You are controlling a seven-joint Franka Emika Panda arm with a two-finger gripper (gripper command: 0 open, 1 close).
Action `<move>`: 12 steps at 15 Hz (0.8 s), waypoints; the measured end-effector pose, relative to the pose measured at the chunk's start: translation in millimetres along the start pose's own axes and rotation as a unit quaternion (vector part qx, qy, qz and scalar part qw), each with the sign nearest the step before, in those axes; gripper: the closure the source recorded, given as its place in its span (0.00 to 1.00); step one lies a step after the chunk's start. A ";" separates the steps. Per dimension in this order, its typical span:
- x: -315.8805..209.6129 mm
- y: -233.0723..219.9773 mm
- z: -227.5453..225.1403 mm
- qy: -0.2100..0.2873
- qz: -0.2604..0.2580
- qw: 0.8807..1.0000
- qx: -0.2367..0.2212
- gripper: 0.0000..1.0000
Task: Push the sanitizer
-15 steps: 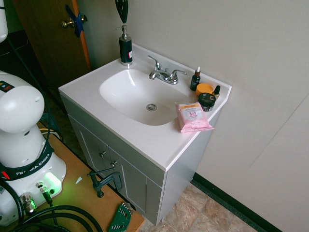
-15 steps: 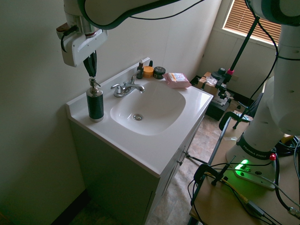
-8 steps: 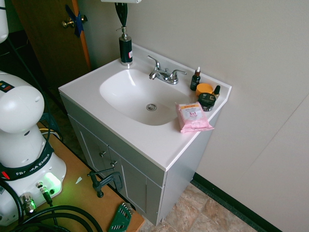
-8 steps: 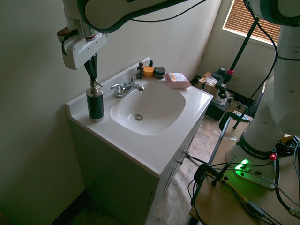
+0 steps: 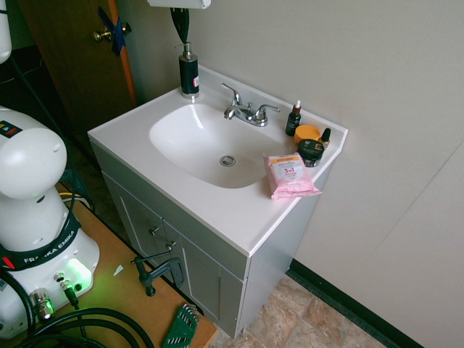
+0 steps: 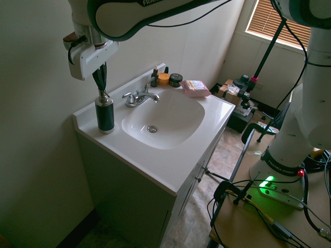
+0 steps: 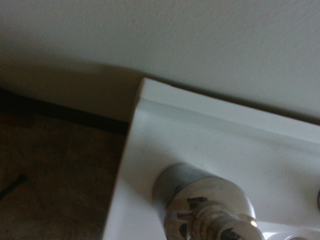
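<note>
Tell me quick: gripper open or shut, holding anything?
Gripper: shut, fingers together, pointing down right above the sanitizer's pump head, holding nothing; whether it touches the pump cannot be told.

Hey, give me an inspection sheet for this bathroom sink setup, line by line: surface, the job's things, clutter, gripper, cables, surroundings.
Surface: white vanity top with a basin; looks dry and clean.
Job's things: sanitizer upright at the back corner by the wall; its pump head shows close up in the wrist view.
Clutter: faucet; dropper bottle, orange lid, dark jar and pink wipes pack grouped at the far end from the sanitizer.
Gripper: gripper shut, pointing down, right above the pump head; contact cannot be told.
Cables: nothing seen on the vanity.
Surroundings: plain wall behind, wooden door beside, window blind.
</note>
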State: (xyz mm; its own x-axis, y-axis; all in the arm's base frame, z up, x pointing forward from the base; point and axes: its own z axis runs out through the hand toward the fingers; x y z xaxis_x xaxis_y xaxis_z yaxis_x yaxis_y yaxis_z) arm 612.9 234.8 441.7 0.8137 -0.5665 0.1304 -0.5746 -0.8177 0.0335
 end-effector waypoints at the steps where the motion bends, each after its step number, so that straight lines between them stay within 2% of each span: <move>1: 9.5 12.1 -9.6 -0.001 0.015 1.000 0.008 0.00; 5: 26.9 86.5 -19.1 -0.017 0.057 0.998 0.020 0.00; 12: 4.3 215.9 43.8 -0.041 0.097 0.994 -0.006 0.00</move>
State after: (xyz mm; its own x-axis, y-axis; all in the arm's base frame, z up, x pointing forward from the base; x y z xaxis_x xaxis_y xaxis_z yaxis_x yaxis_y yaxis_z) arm 496.2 51.4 406.0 0.6912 -0.7206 0.0543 -0.7225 -0.6909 0.0268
